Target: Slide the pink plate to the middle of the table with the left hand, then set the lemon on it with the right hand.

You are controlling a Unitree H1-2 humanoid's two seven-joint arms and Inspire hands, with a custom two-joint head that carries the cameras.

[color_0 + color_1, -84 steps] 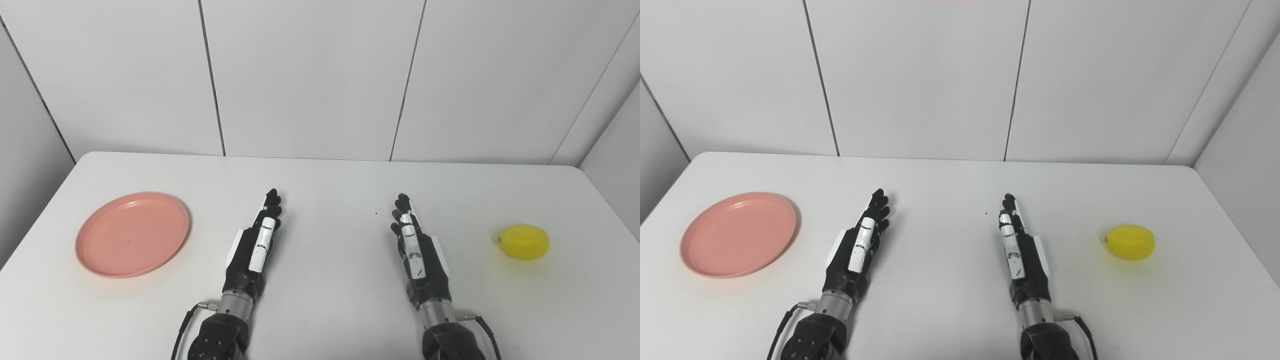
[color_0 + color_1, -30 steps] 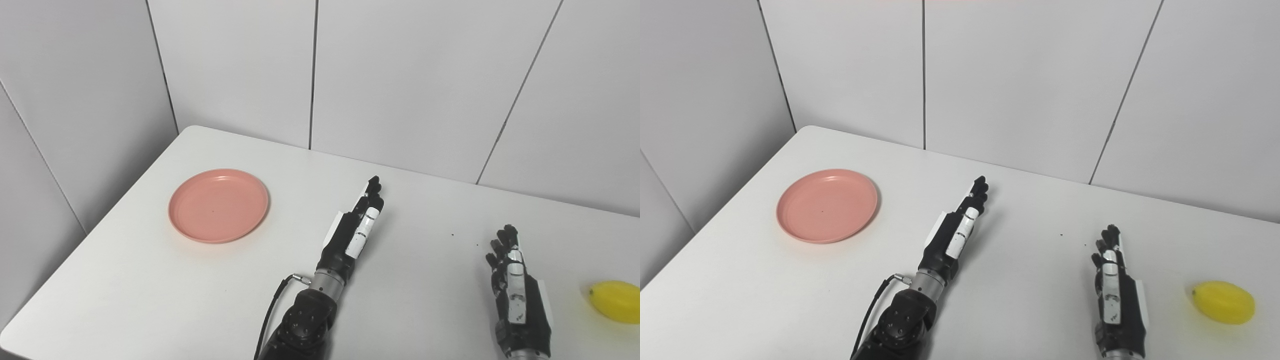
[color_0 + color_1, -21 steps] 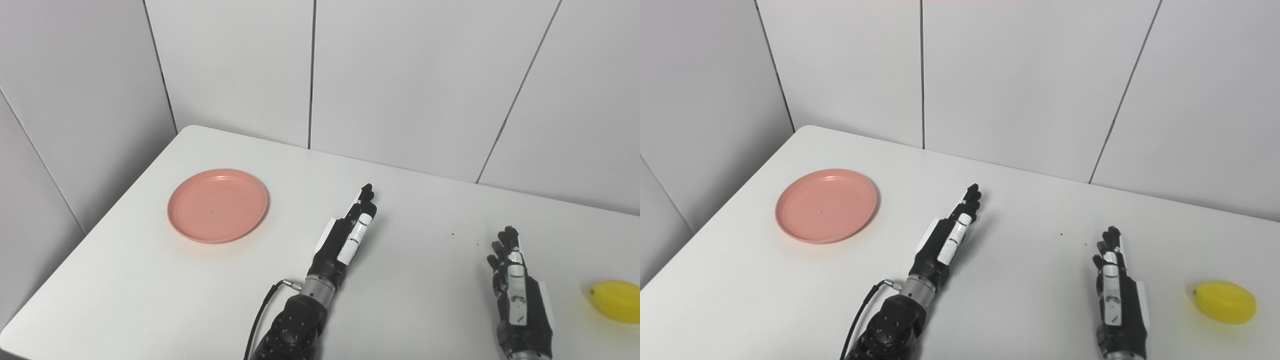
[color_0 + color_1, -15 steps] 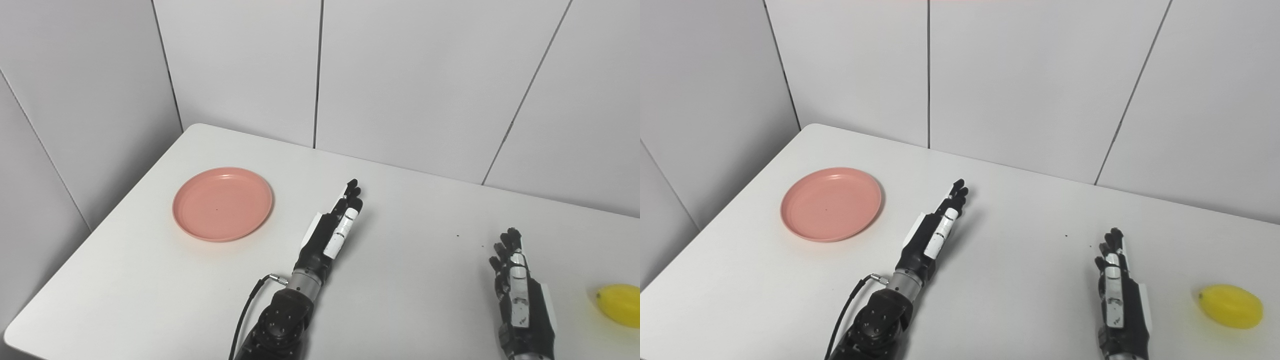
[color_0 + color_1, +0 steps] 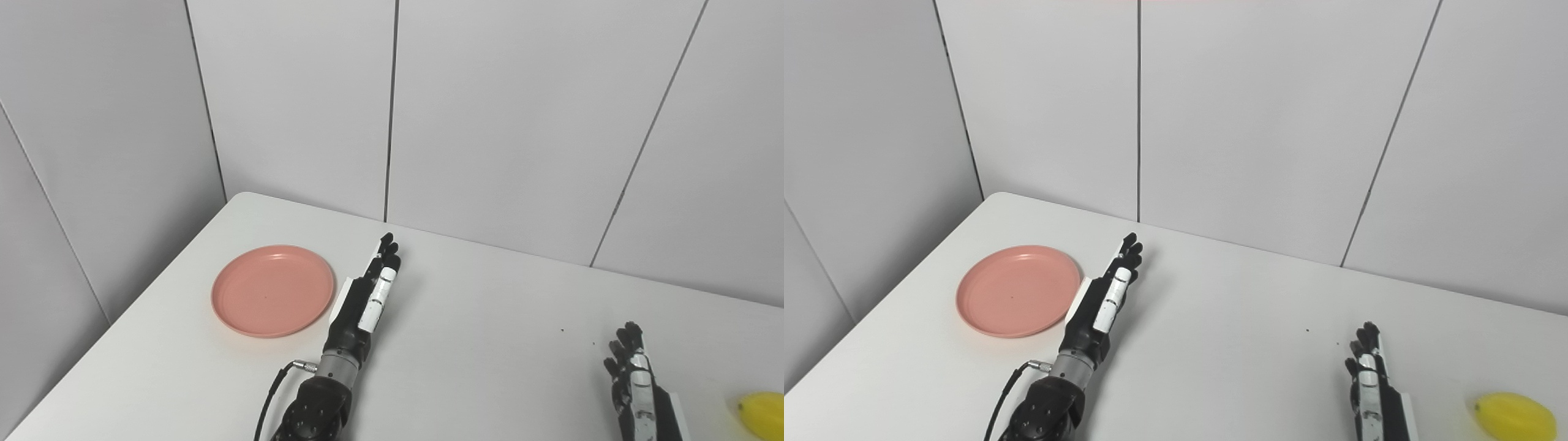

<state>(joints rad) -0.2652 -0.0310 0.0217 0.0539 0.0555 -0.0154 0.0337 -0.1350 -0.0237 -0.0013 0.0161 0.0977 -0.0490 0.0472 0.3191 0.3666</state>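
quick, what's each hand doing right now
Left hand: open, holding nothing, beside the plate.
Right hand: open, holding nothing.

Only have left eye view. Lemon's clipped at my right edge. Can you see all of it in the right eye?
Observer: Nearly all. In the right eye view the lemon shows both ends and lies on its side on the table. Only its lower edge meets the bottom of the frame.
Operator: Any table left past its right end?
Observer: Yes, a thin strip of white table shows to the right of it before the frame ends.
Operator: Anything sitting on that strip?
Observer: Nothing on the part that shows. Beyond the frame I cannot tell.
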